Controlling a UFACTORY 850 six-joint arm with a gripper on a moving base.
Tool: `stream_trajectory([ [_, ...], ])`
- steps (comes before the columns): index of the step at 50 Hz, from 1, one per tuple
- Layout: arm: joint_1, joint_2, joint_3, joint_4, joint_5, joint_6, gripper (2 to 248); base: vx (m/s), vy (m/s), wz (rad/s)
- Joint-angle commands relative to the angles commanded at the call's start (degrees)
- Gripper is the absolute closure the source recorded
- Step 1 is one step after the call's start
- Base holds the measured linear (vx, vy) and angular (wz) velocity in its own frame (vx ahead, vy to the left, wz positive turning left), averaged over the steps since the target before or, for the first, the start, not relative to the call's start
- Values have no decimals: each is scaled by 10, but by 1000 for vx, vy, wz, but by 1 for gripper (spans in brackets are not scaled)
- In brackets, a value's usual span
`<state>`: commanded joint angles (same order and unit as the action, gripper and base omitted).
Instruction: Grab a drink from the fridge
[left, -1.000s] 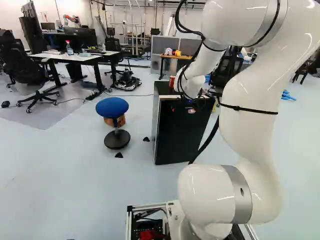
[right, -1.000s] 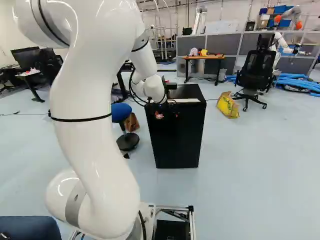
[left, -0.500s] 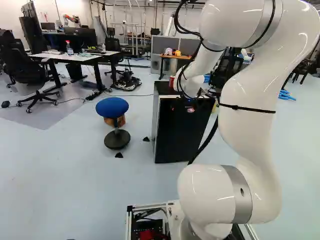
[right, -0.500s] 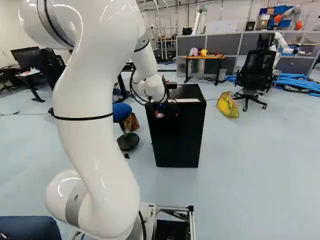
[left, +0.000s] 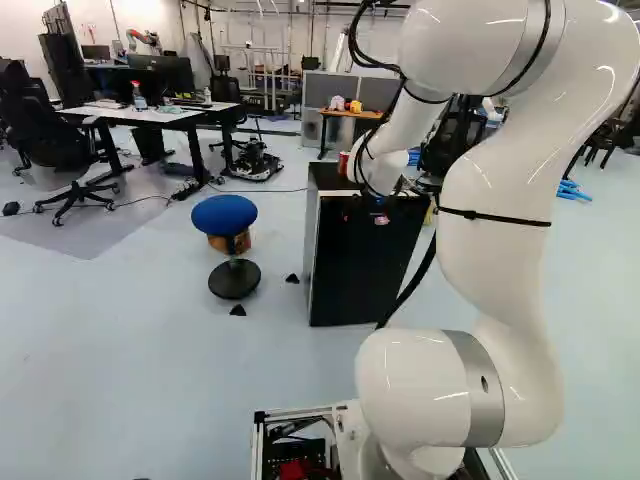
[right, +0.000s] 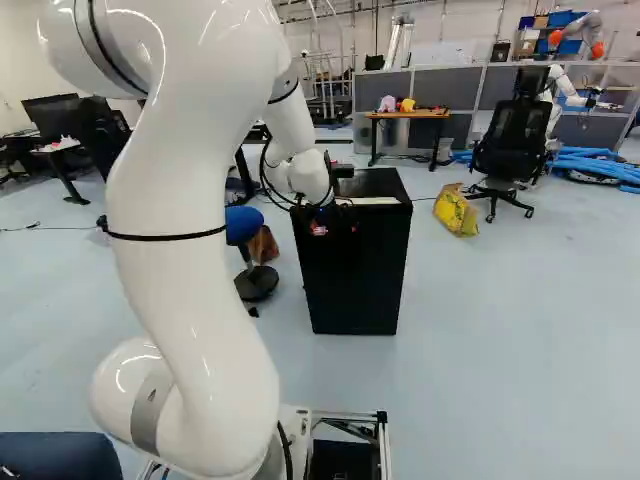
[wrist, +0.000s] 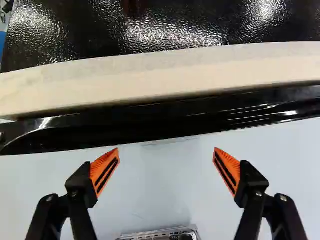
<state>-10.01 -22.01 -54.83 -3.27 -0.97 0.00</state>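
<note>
A small black fridge (left: 365, 265) stands upright on a pale floor (right: 500, 330), its door apparently closed and any drink inside out of sight. A red can (left: 343, 162), possibly a drink, sits on top, beside the robot's wrist. The open gripper (wrist: 166, 152) hangs by the upper front edge, its orange pads (wrist: 104, 171) well apart and nothing clasped between them; ahead of them run the glossy black front edge, a pale strip (wrist: 165, 75) and the fridge's textured top. Whether either finger touches the door is impossible to tell. Over the past second the upper part of the white arm (right: 175, 200) has shifted slightly toward the middle of both base views, then all but paused over the latter half, while the base shows no clear move. For the task, that small shift looks like a final adjustment at the door; no drink is in hand, and opening the fridge appears to be the job at this point. The next move likely calls for hooking the door's edge, where a finger could slip off. Nearby are a blue stool (left: 224, 211) and, on the fridge's other side, a yellow bag (right: 456, 210).
</note>
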Motion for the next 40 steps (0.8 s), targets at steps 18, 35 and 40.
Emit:
stream_trajectory([
  [18,0,0,0,0,26,0,3,0,0,0],
  [35,0,7,10,0,32,0,3,0,0,0],
  [40,1,18,23,0,32,0,3,0,0,0],
])
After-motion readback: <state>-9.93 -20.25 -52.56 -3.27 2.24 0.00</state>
